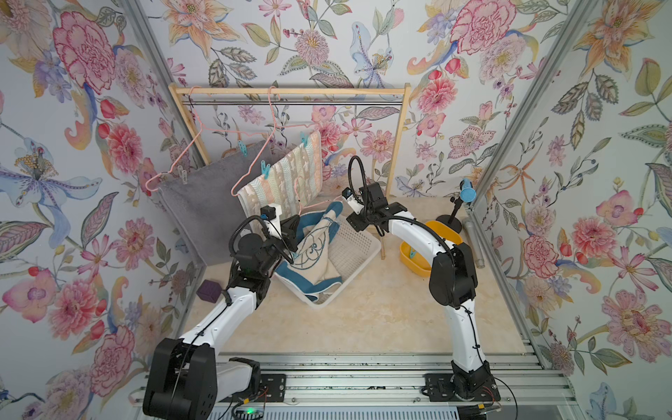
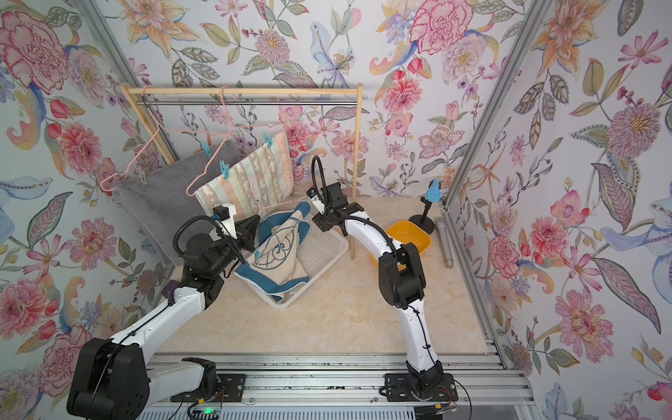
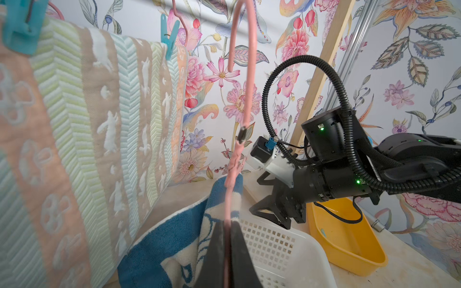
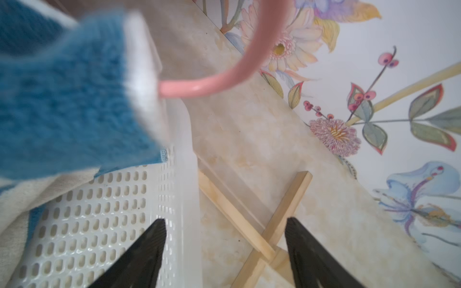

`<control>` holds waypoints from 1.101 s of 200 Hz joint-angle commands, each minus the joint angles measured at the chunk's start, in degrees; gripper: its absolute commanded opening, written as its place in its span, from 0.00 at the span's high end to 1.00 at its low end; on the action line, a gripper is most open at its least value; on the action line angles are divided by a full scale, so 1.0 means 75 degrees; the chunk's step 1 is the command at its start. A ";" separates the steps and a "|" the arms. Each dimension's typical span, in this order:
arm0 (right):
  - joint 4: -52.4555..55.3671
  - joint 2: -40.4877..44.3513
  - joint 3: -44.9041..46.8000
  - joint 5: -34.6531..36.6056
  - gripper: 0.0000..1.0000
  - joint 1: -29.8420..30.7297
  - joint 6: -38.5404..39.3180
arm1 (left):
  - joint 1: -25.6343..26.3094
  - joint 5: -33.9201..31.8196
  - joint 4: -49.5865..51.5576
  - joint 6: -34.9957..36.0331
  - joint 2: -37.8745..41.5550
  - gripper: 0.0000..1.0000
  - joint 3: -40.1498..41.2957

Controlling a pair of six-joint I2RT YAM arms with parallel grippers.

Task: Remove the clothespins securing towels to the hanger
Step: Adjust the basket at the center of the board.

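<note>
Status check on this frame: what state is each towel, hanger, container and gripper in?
grey towel: hanging, clothespins on both ends.
striped towel: hanging, likewise pinned at both ends.
blue-and-white towel: slumped in white basket, partly over loose hanger.
loose hanger: off the rack.
left gripper: shut on loose hanger.
right gripper: open, empty.
yellow tub: holds a loose clothespin.

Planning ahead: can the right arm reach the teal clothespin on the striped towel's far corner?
Probably yes: its jaws are open, empty, below the clothespin; only the held pink hanger stands close.
</note>
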State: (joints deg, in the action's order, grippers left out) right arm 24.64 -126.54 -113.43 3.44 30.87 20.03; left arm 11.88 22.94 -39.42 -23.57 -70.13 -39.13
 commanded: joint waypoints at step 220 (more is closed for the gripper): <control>-0.1025 0.3917 0.6013 0.0408 0.05 0.1336 -1.0610 | 0.0966 -0.1745 -0.0279 0.0139 0.0163 1.00 0.0236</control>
State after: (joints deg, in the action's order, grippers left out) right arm 17.67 -92.99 -66.28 7.27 40.45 -55.42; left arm 18.04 12.95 -41.85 -24.25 -68.90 -35.20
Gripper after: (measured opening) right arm 0.968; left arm 0.062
